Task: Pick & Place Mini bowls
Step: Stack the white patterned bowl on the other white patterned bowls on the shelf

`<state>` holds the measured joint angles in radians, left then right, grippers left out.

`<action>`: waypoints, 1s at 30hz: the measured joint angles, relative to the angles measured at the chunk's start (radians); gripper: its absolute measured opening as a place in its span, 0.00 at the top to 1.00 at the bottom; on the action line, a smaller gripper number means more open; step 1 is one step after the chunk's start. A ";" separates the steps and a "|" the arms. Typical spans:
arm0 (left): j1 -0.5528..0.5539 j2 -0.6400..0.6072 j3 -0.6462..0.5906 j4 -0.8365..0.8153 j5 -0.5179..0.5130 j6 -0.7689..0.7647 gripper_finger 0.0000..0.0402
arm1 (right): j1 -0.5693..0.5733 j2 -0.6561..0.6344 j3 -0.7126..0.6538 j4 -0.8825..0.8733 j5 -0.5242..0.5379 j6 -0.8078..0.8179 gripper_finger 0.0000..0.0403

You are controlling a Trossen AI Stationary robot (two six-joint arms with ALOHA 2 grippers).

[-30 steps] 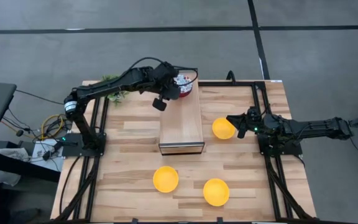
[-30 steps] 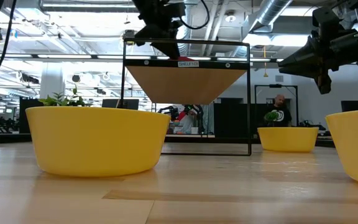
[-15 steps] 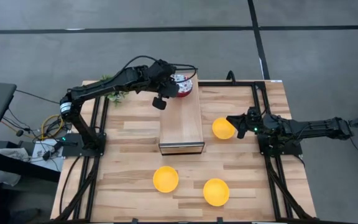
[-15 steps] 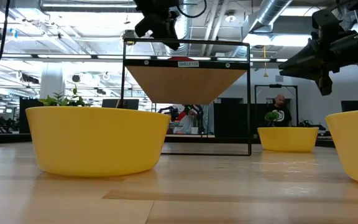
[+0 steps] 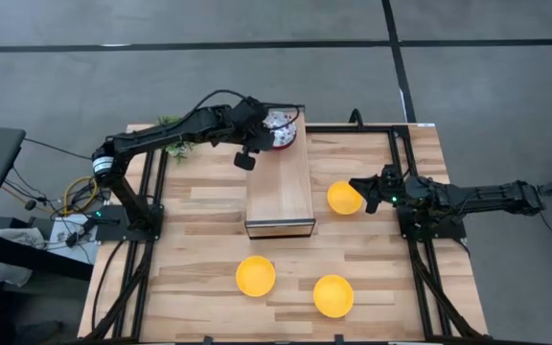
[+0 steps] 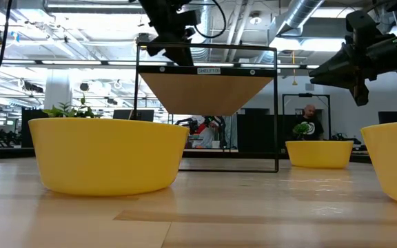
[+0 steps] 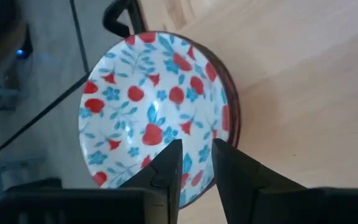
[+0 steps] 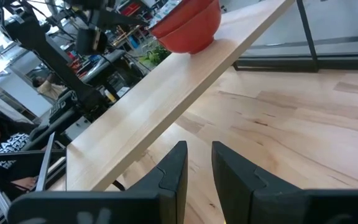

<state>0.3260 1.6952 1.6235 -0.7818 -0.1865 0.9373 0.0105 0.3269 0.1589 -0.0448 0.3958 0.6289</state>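
The left gripper [image 7: 193,163] shows two dark fingers [image 7: 166,171] close together with a narrow gap between them, nothing held in it. Just beyond their tips sits a white mini bowl with red-and-blue floral pattern [image 7: 151,109], seen from above into its inside, with a dark red outer rim showing along one side. The bowl rests at the edge of a light wooden shelf board [image 7: 297,87]. Past the board's edge lies grey floor [image 7: 36,81], crossed by a black metal frame tube [image 7: 120,15].
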 joint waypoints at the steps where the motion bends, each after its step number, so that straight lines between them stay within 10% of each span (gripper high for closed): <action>1: 0.000 -0.002 -0.001 0.008 -0.009 0.000 0.79 | 0.000 0.000 0.000 0.000 0.000 0.000 0.84; 30: 0.105 -0.017 -0.001 0.104 0.066 -0.038 0.93 | 0.000 0.000 0.000 -0.002 -0.002 0.019 0.84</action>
<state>0.4305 1.6779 1.6230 -0.6773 -0.1204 0.8994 0.0105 0.3271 0.1589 -0.0473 0.3935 0.6474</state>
